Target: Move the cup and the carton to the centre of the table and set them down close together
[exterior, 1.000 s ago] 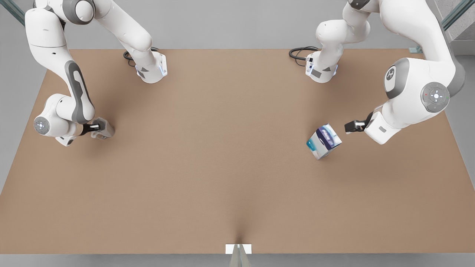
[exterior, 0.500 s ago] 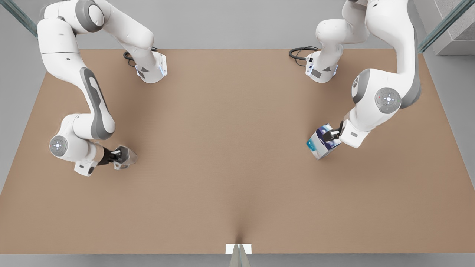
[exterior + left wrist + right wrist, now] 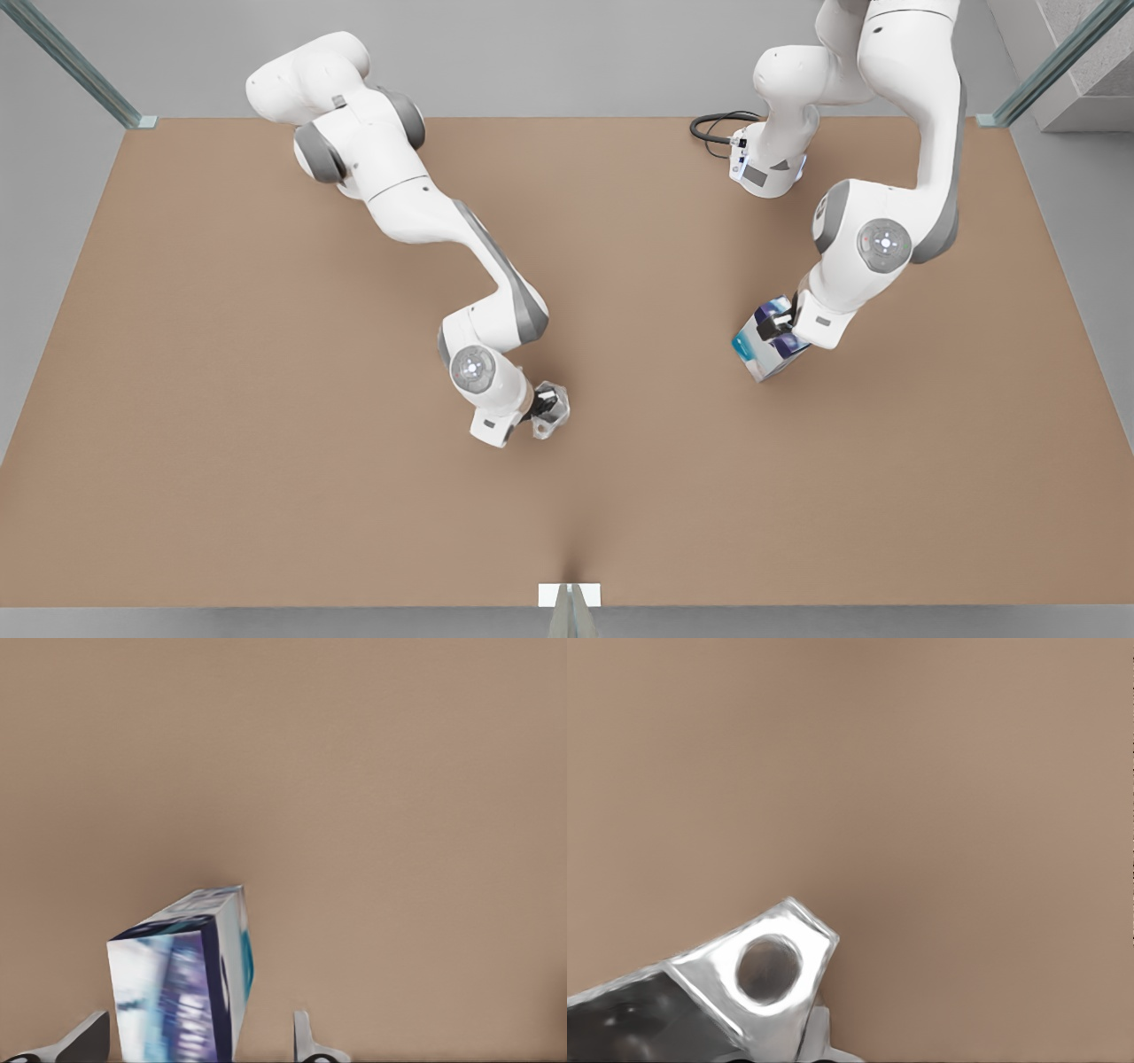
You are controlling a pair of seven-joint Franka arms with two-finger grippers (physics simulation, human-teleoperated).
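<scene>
The silvery cup (image 3: 551,410) hangs just above the brown table (image 3: 266,461) near its centre, a little toward the front edge, with my right gripper (image 3: 541,407) shut on it. The right wrist view shows the cup (image 3: 766,970) close up, with its small handle ring. The white carton (image 3: 758,353) with blue and teal print stands tilted on the table at the front view's right. My left gripper (image 3: 778,326) is down over it. In the left wrist view its fingers (image 3: 84,1041) stand open on either side of the carton (image 3: 182,992), with a gap on one side.
One arm's base (image 3: 766,168) and its black cable (image 3: 716,128) sit at the table's back edge. A small white bracket (image 3: 569,594) is fixed at the middle of the front edge. Bare tabletop lies between the cup and the carton.
My right arm has swung the cup from the front view's far left to near the table's centre. My left gripper came in over the carton, which has stayed where it was.
</scene>
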